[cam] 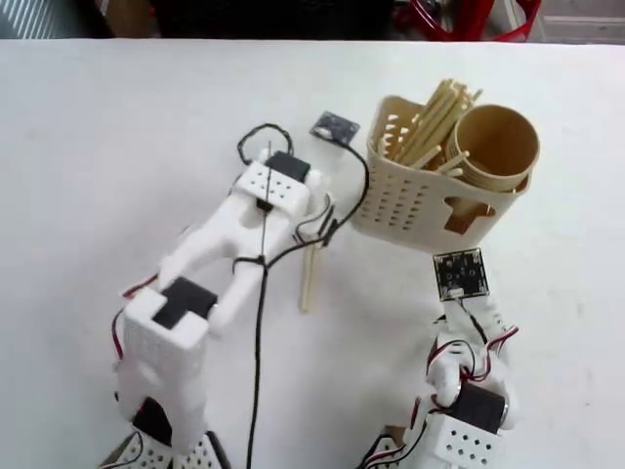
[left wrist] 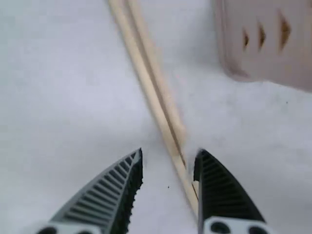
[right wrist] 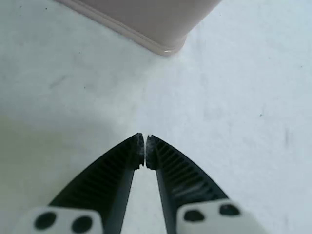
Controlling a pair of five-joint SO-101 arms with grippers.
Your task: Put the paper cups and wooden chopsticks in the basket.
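High view, left side: left arm (cam: 234, 234) runs from the 7 o'clock corner of the table (cam: 98, 147) up toward centre, with a black cable (cam: 259, 332) trailing along it. Left pincer (left wrist: 169, 152) is released, fingers (left wrist: 117, 190) spread apart, low over the table. The loose chopsticks (cam: 311, 274) lie flat on the table as a pair, side by side and touching, running roughly 12 to 6 o'clock with a slight lean. The pincer sits over their middle part. In the left wrist view the pair passes into the gap between the fingers, off-centre and tight against one finger; contact cannot be told. Nothing is gripped.

Centre-right: the basket (cam: 410, 205) stands upright at about 2 o'clock from the loose chopsticks, near them but apart. Inside it, a bundle of chopsticks (cam: 435, 112) leans on the 11 o'clock side, tips sticking out above the rim. A paper cup (cam: 493, 147) stands mouth up on the 3 o'clock side, touching the bundle. The left wrist view shows the basket's slotted wall beyond the loose pair.

Right: right arm (cam: 464, 391) comes up from the 5 o'clock edge and ends just at 6 o'clock of the basket. Right pincer (right wrist: 145, 137) is clenched, tips meeting, with nothing between them. It hangs over bare table, pointing at the basket's lower corner, close to it but apart.
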